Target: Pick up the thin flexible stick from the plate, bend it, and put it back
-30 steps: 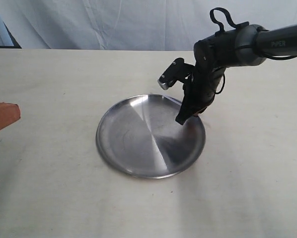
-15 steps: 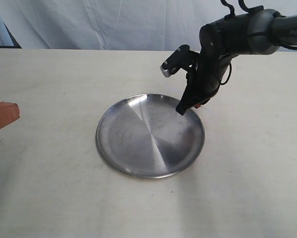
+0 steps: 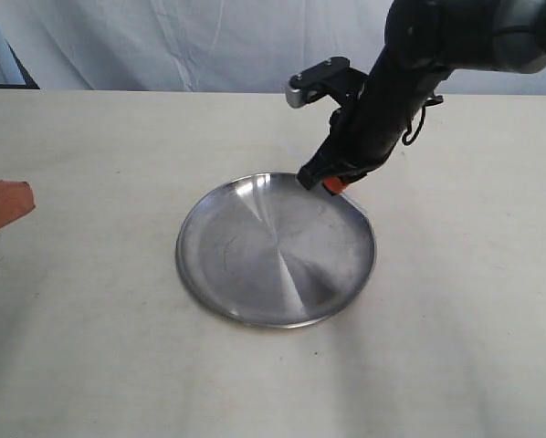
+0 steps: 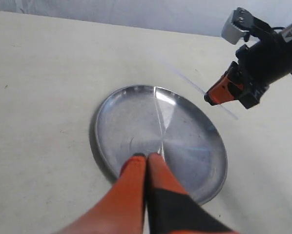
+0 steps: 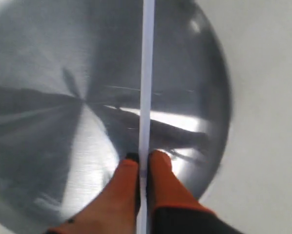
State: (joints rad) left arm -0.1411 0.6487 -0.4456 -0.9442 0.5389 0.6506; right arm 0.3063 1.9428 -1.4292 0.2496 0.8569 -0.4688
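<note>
While clamped on the thin flexible stick [image 5: 147, 73], right hand [image 3: 317, 180] higher above the plate [image 3: 191, 265] than before.

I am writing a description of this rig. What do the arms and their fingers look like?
The right arm is dark grey and rounded, with a black cable beside it and a silver-grey wrist camera. The right gripper and the left gripper have tapered orange fingers with black bases.
</note>
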